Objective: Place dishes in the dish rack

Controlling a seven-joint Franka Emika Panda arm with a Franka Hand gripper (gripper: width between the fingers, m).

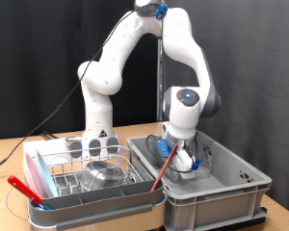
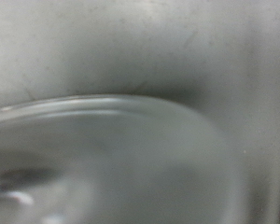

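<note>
Reaching down into the grey crate (image 1: 243, 183) at the exterior view's right, the gripper (image 1: 186, 160) sits low among what I take to be the remaining dishes. The wrist view is filled by a blurred curved rim (image 2: 131, 105), pale and translucent, very close to the camera (I judge it a glass bowl, though the blur leaves that unsure). Glass like this should be light, stiff, slick and breakable, so I would take it across the rim or wall with gentle pressure. The fingers are closed, but whether on anything I cannot tell; the crate wall and the hand itself hide them. Over at the exterior view's left, the dish rack (image 1: 58, 175) already carries the steel bowl (image 1: 105, 173), with a red utensil (image 1: 25, 191) near its front.
</note>
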